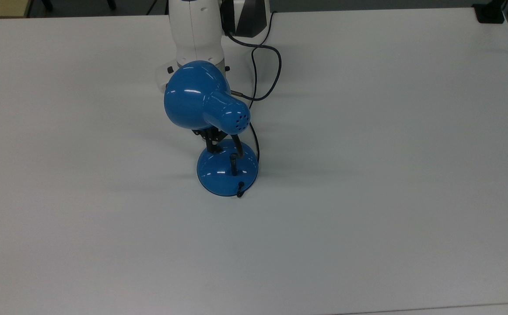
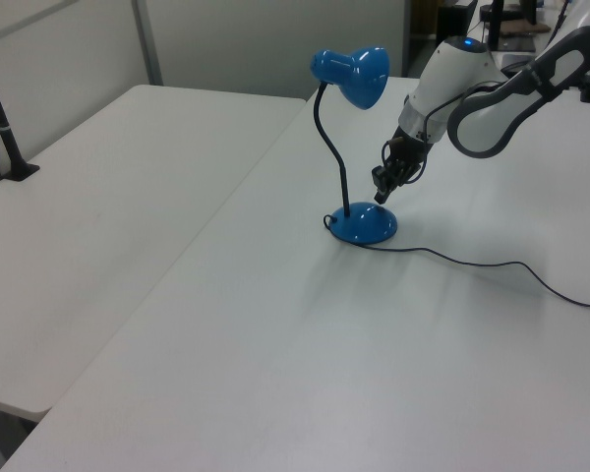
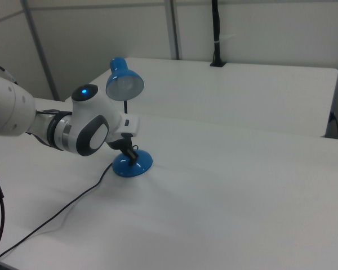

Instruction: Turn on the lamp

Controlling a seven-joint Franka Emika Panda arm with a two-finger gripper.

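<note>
Just above the lamp base hangs the gripper, finger state unclear

Blue lamp upright on white table
</note>
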